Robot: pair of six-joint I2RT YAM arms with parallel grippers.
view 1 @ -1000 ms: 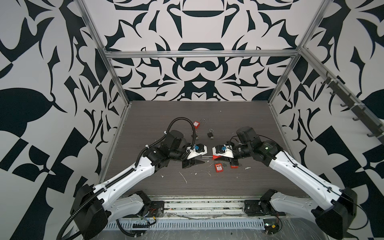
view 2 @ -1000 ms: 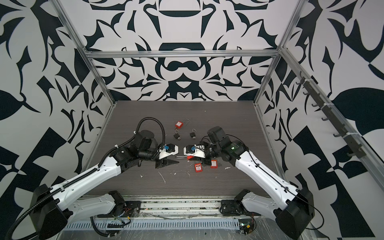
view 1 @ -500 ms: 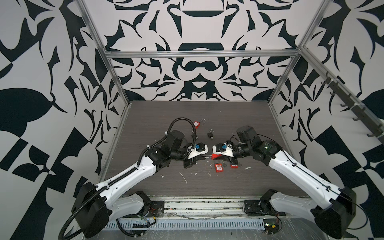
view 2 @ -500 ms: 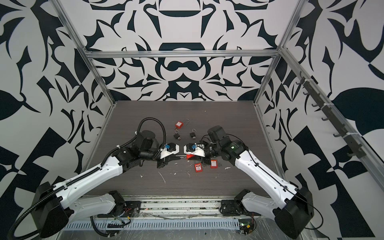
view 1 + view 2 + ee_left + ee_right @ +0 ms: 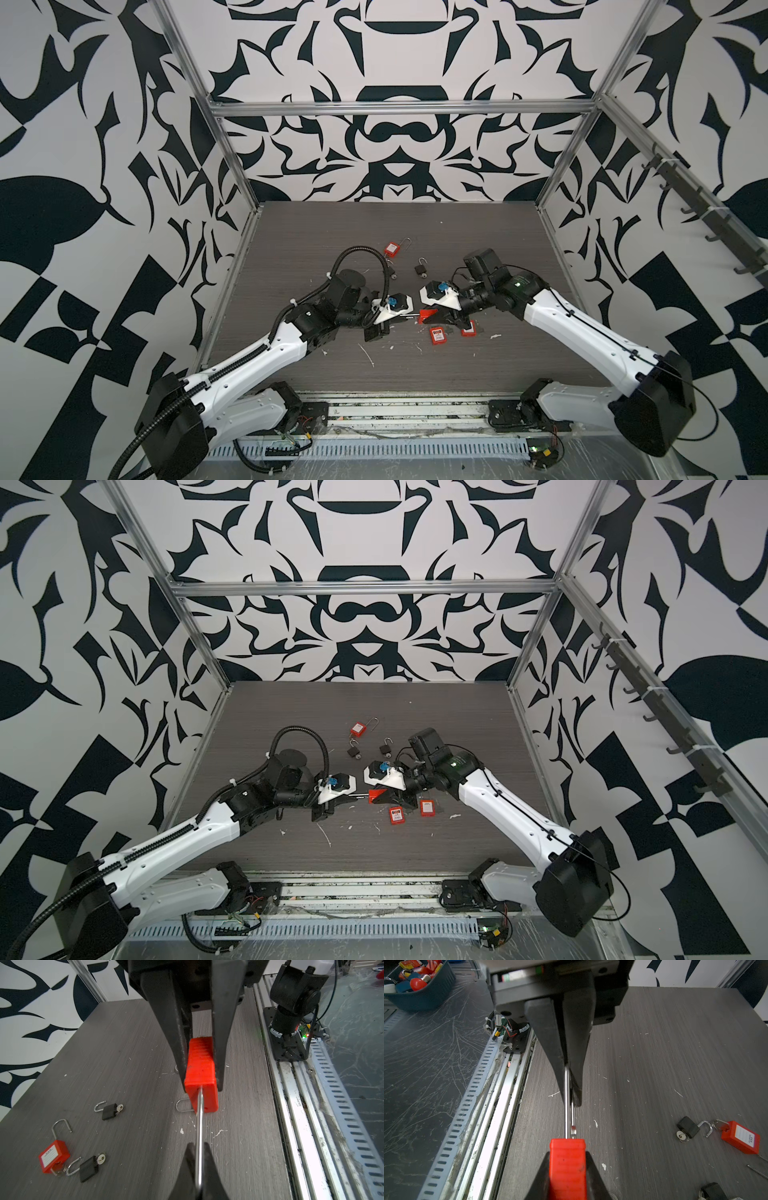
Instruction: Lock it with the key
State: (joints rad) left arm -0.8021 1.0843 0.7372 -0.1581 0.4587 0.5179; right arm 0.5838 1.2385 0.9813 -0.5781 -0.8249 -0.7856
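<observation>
Walls (image 5: pixel 395 124): white with bold black leaf-and-scroll pattern.
Frame (image 5: pixel 395 109): bare silver metal.
Table (image 5: pixel 374 232): dark grey, fine woodgrain, white flecks.
Arms (image 5: pixel 266 357): white shells, black joints.
Red padlock (image 5: pixel 200 1076): plain red ribbed body; shackle (image 5: pixel 200 1130) silver.
Labelled padlock (image 5: pixel 53 1156): red, white label.
Small padlocks (image 5: pixel 109 1111): black bodies, silver shackles.
Bin (image 5: pixel 425 995): dark blue.
Cable duct (image 5: pixel 374 451): pale grey-blue, slotted.

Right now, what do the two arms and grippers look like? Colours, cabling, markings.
Left arm and right arm: white link shells, black joints and bases. A black corrugated conduit runs along the left arm and loops above its wrist; the right arm shows a green light. Left gripper and right gripper: white housing, blue part on top, black tapered fingers.
</observation>
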